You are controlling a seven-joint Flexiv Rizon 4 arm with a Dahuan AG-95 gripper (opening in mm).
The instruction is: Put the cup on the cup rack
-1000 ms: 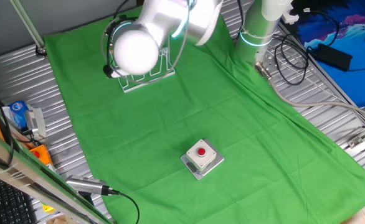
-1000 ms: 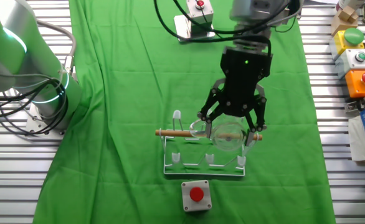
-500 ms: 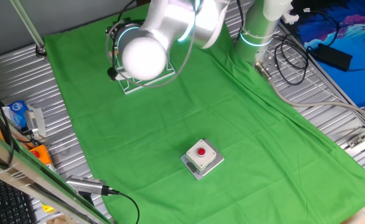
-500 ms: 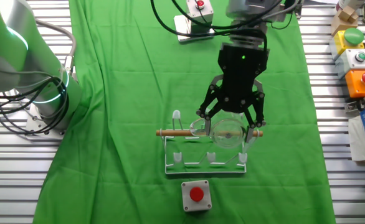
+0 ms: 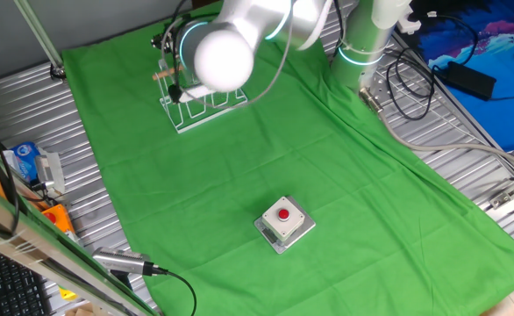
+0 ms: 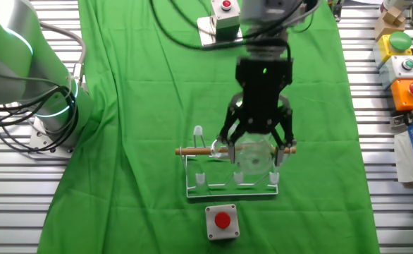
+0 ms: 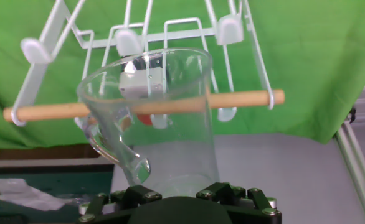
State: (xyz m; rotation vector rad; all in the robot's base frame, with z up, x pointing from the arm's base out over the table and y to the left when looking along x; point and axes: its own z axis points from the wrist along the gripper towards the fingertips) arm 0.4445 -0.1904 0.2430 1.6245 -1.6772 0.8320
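The clear glass cup [image 7: 161, 118] with a side handle fills the hand view, its mouth facing the cup rack [image 7: 139, 37]. The rack's wooden rod [image 7: 245, 99] crosses behind the cup's mouth. In the other fixed view my black gripper [image 6: 252, 149] is shut on the cup [image 6: 252, 154] right over the rack [image 6: 231, 183], at the level of the rod [image 6: 196, 150]. In one fixed view the arm hides the cup and part of the rack [image 5: 200, 110].
A grey box with a red button [image 6: 222, 221] stands just in front of the rack. Another one [image 5: 283, 222] sits mid-cloth in one fixed view. Metal table slats and coloured button boxes [image 6: 404, 67] lie beside the green cloth.
My gripper with the cup has shifted to the left along the rod and come closer to the rack. The rack has not moved.
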